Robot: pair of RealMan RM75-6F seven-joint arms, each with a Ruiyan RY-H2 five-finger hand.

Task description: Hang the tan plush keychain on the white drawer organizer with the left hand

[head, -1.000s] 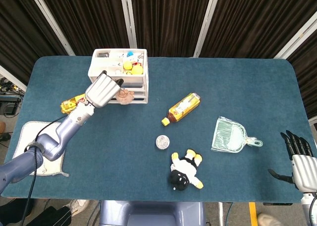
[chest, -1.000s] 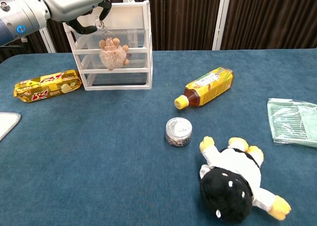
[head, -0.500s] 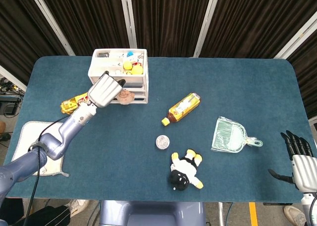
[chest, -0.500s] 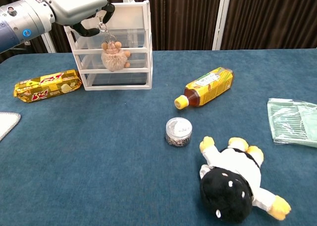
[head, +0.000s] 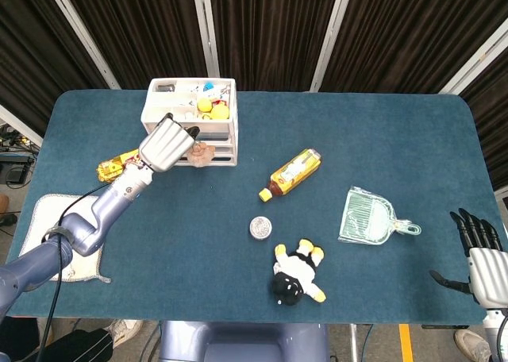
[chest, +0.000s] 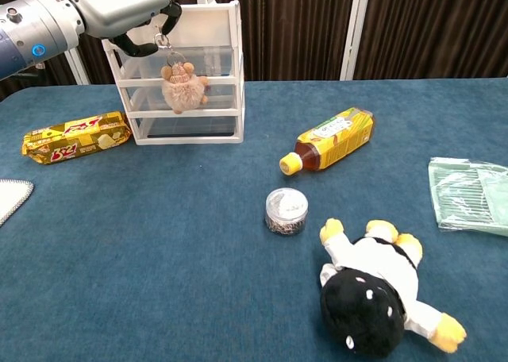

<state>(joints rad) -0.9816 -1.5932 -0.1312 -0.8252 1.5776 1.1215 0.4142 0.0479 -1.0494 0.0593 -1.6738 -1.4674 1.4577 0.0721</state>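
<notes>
Nearest the robot, the right hand (head: 479, 260) idles at the table's 4 o'clock corner, fingers apart and empty. Toward 10 o'clock, the left hand (chest: 119, 9) pinches the ring of the tan plush keychain (chest: 183, 87), which dangles against the front of the white drawer organizer (chest: 226, 68). If the fingers release before the ring hooks the frame, the plush likely drops to the table.

Your keychain (chest: 183, 90) — a tan, round plush with small ears on a metal ring — dangles upright in front of the organizer's (chest: 226, 121) upper drawers. The organizer is white, with clear stacked drawers, standing at the table's far left; the ring seems unhooked — hard to tell.
</notes>
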